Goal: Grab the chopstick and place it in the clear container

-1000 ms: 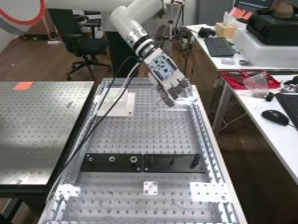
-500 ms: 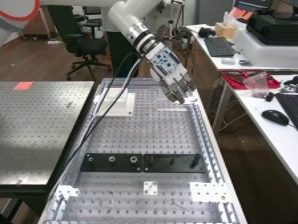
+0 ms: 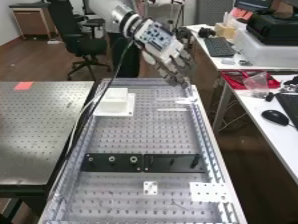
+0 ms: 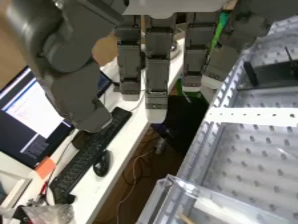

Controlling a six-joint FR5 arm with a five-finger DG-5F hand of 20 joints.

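plates (image 3: 123, 169) across bench (image 3: 154, 140), block (image 3: 114, 95) beyond

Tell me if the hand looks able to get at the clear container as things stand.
Probably yes: the hand is above the bench with its fingers straight, and I see nothing between them and the clear container.

A white arm (image 3: 106, 7) with black bands (image 3: 129, 23), exposed circuit board (image 3: 156, 36), dark cable (image 3: 120, 65) and dark-grey robot hand (image 3: 175, 64).

Robotics lab: perforated metal bench (image 3: 153, 135), keyboards (image 3: 218, 47)
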